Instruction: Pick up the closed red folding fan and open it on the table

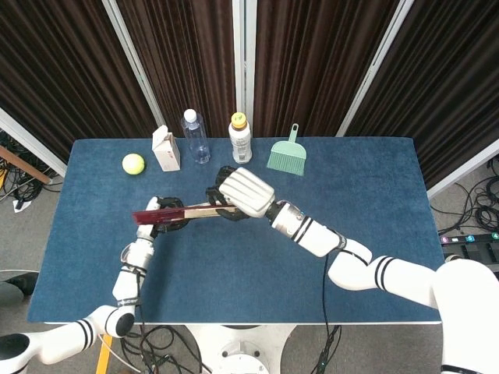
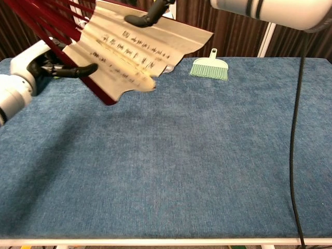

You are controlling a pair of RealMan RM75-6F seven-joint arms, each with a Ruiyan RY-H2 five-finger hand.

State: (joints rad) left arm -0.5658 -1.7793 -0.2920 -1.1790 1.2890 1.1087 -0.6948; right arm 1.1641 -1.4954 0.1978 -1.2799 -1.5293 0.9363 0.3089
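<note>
Head view: the red folding fan [image 1: 175,210] is held above the blue table [image 1: 374,234], left of centre, lying roughly level along a 9-to-3 o'clock line. The right hand [image 1: 243,193] grips its 3 o'clock end, white back facing up, dark fingers curled down around the sticks. The left hand [image 1: 160,213] holds the 9 o'clock end, fingers closed about the dark red part; from here the fan shows only edge-on.

Chest view: the fan [image 2: 137,49] is seen from below, partly spread, its cream paper leaf with rows of dark characters hanging in folds and red ribs fanning toward 10 o'clock. A dark fingertip of the right hand [image 2: 150,13] presses the upper edge at 12 o'clock. The left hand [image 2: 44,65], at 9 o'clock, has its dark fingers clamped on the lower red guard stick. The fan is off the table surface.

Along the table's far edge at 12 o'clock, from left: a yellow-green ball [image 1: 133,163], a small carton [image 1: 165,148], a clear water bottle [image 1: 195,137], a white bottle with yellow cap [image 1: 240,139], and a green hand brush [image 1: 287,152], bristles toward 6 o'clock. All stand well apart from the fan.
</note>
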